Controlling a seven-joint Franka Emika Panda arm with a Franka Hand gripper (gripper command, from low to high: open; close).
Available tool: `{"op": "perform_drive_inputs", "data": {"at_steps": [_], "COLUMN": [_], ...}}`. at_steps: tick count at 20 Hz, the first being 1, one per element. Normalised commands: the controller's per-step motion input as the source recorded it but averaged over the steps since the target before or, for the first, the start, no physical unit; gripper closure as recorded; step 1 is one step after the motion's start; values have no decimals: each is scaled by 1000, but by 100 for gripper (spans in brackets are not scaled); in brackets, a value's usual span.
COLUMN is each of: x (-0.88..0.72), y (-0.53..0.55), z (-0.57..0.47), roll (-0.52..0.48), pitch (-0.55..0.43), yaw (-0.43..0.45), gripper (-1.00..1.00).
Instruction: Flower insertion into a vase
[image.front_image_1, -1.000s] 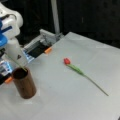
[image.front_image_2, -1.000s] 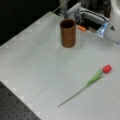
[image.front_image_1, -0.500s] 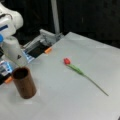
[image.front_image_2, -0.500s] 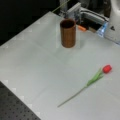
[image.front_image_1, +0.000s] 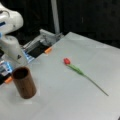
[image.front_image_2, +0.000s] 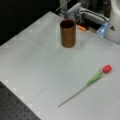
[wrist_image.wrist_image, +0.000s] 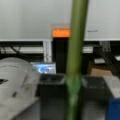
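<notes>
In the wrist view my gripper (wrist_image.wrist_image: 72, 96) is shut on a thick green flower stem (wrist_image.wrist_image: 76, 50) that runs straight up between the dark fingers (wrist_image.wrist_image: 51, 97). The dark-brown cylindrical vase (image.front_image_1: 24, 86) (image.front_image_2: 68, 33) stands upright on the table with nothing showing in its mouth. A second flower, a red tulip (image.front_image_1: 80, 71) (image.front_image_2: 96, 77) with a long green stem, lies flat on the table away from the vase. In both front views only the white arm (image.front_image_1: 12, 47) (image.front_image_2: 113, 22) shows, behind the vase; the gripper itself does not show there.
The grey table (image.front_image_1: 75, 100) (image.front_image_2: 32, 67) ends near the arm's base, where a metal rail (image.front_image_1: 42, 40) and an orange tab (image.front_image_1: 48, 50) (image.front_image_2: 82, 28) sit. A dark perforated board (image.front_image_2: 15, 110) borders a front view's bottom left.
The white arm has shifted slightly behind the vase. The vase and the tulip on the table have not moved.
</notes>
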Motion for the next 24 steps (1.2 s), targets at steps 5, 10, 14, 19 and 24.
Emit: {"op": "perform_drive_inputs", "data": {"at_steps": [5,10,14,19,24], "x": [105,164,148,223,430], "y": [-11,-100,-141,-183,-215], "z": [36,107,136,186,241], "roll": [-98,-84,-17,-26,4], "pitch": [391,311,416,943,978], "yaw": [148,120,110,188,103], "gripper": [100,100,100,100,100]}}
